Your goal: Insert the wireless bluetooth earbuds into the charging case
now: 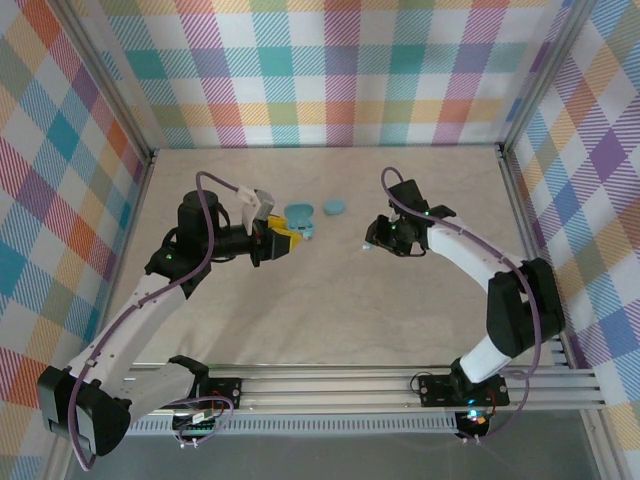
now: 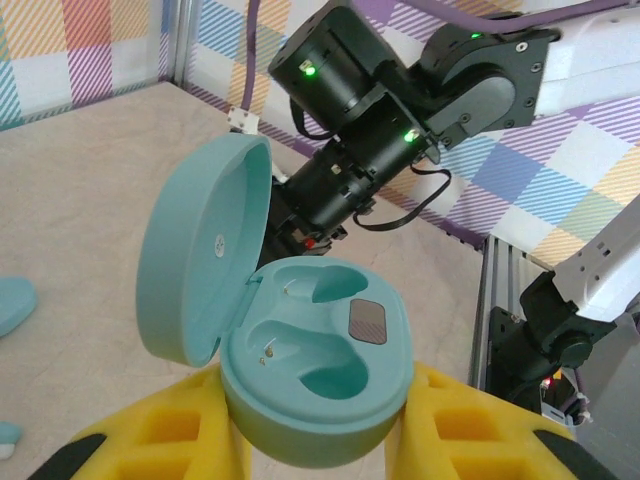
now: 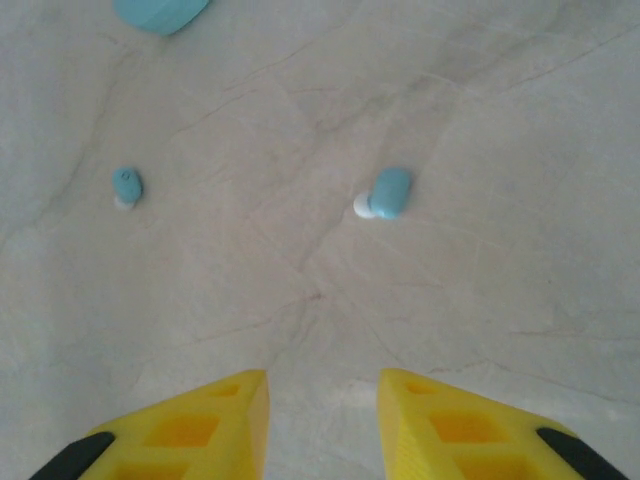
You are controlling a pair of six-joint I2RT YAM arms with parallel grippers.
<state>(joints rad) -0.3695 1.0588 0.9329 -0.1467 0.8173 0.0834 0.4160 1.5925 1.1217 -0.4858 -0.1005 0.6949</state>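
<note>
the left arm (image 1: 120, 330) rises from its base, bends at the elbow and turns its wrist rightward. the left end effector (image 1: 285, 240) has its yellow fingers (image 2: 150, 440) pressed against both sides of the open charging case (image 2: 310, 370). the right arm (image 1: 470, 258) folds at the elbow and stretches leftward. the right end effector (image 3: 322, 400) points downward, fingers spread apart.

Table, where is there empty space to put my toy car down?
Bare beige tabletop lies before the near metal rail and along the plaid back wall. Crowded middle: left gripper holding the open teal charging case, closed teal oval case, two tiny teal earbuds before the open right gripper.
</note>
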